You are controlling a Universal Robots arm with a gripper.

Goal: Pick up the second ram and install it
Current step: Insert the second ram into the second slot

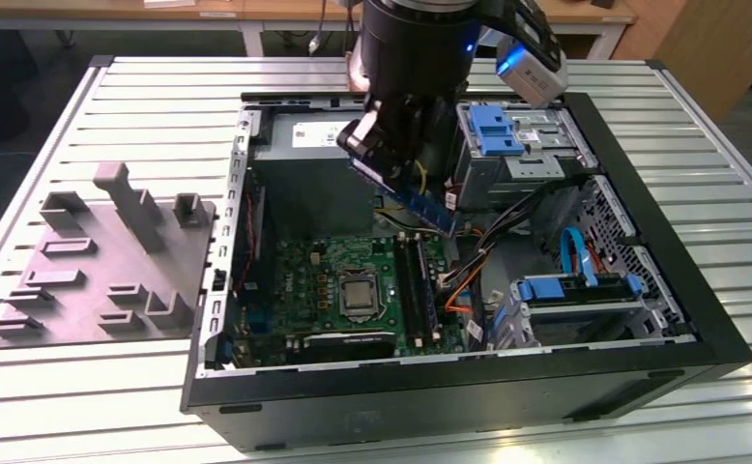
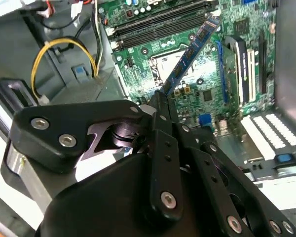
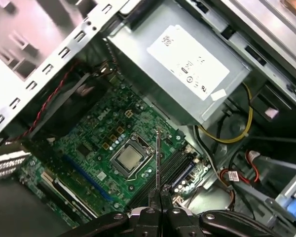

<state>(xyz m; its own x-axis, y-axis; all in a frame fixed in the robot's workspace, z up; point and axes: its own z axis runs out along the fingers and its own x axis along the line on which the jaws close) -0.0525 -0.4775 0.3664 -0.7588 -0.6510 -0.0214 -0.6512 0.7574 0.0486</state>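
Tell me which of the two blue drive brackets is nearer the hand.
The upper blue bracket in the exterior view, just beside the hand holding the second ram. The other blue bracket sits farther off, toward that view's lower right.

Dark arm (image 1: pixel 415 48) poised upright overhead, wrist (image 1: pixel 402 101) aimed downward, gripper (image 2: pixel 160 98) with black linked fingers (image 2: pixel 163 148) closed together, pinching one end of the second ram (image 2: pixel 190 52), stick jutting out beyond the fingertips.
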